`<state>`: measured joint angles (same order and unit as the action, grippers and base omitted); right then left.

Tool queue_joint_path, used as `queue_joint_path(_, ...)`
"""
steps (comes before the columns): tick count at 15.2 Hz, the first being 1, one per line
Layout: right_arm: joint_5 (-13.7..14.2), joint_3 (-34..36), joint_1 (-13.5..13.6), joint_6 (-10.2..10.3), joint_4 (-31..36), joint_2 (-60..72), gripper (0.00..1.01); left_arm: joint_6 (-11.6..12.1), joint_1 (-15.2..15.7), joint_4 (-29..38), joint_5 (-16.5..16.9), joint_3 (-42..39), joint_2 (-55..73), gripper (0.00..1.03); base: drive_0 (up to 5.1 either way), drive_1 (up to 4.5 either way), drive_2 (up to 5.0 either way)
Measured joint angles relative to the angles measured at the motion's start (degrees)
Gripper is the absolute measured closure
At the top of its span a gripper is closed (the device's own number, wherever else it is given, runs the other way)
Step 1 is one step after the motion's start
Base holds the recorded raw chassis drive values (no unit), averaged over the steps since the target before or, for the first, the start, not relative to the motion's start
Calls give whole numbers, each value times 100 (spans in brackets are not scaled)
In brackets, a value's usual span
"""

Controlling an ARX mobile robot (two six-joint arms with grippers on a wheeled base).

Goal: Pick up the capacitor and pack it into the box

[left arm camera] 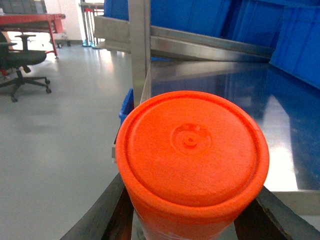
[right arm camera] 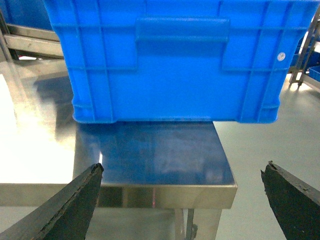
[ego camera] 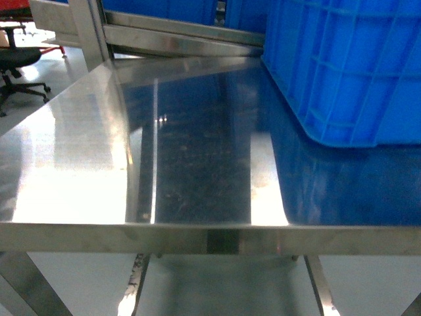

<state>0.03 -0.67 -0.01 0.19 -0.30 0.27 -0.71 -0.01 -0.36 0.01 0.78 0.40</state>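
An orange cylinder with a round moulded cap, the capacitor [left arm camera: 192,150], fills the left wrist view. My left gripper [left arm camera: 192,220] is shut on it, with a dark finger [left arm camera: 107,215] on each side of its body, off the left end of the steel table [left arm camera: 260,95]. My right gripper [right arm camera: 182,170] is open with nothing between its fingers. It hangs just off the table's edge [right arm camera: 150,192] and faces a large blue crate [right arm camera: 170,60], the box. Neither gripper shows in the head view.
The steel table [ego camera: 197,164] carries a large blue crate [ego camera: 348,66] at its right. More blue crates stand on a steel rack [left arm camera: 200,42] behind, with an upright post [left arm camera: 140,45] at the table's left. A black office chair [left arm camera: 22,60] and a red bench [left arm camera: 30,20] stand on the grey floor.
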Motion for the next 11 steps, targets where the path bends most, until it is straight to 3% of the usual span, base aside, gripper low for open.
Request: queue_joint_path(11,-4,0,0,-7,0,0,3,9,0,-2,-7,0,0,59,0,0,0)
